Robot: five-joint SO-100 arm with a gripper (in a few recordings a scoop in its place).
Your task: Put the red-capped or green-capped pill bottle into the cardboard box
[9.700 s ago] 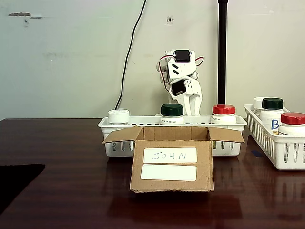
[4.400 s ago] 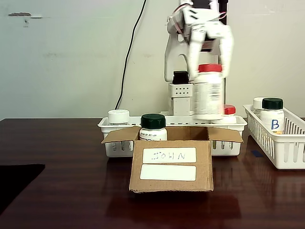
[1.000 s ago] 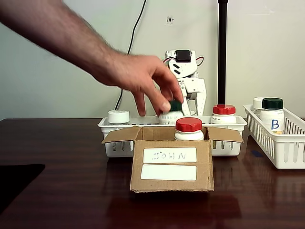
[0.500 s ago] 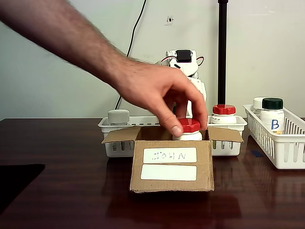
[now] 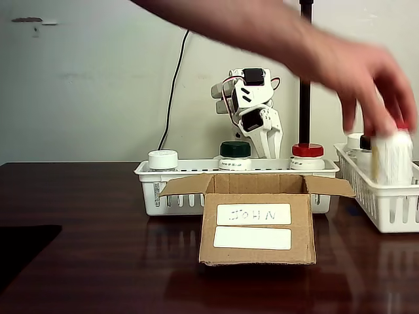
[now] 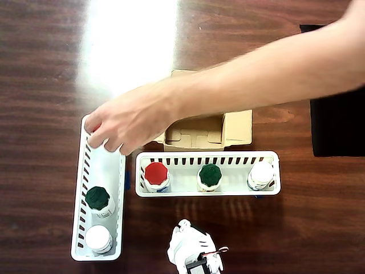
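Looked like a reset: a person's hand (image 5: 366,72) was lowering a bottle (image 5: 391,156) into the side basket (image 6: 100,171), leaving the box (image 5: 257,219) empty mid-bench. End effector (image 5: 265,140) was parked behind the long basket (image 5: 190,171); it was shut.

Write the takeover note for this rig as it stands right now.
Pincer: lowered behind the long basket, holding nothing; shut.
A person's hand is setting a red-capped bottle into the side basket.
Cardboard box: empty, flaps open.
Long basket holds red-capped, green-capped and white-capped bottles.
Done: nothing in the box. Left: wait for the hand to clear, then pick and box a red or green bottle.
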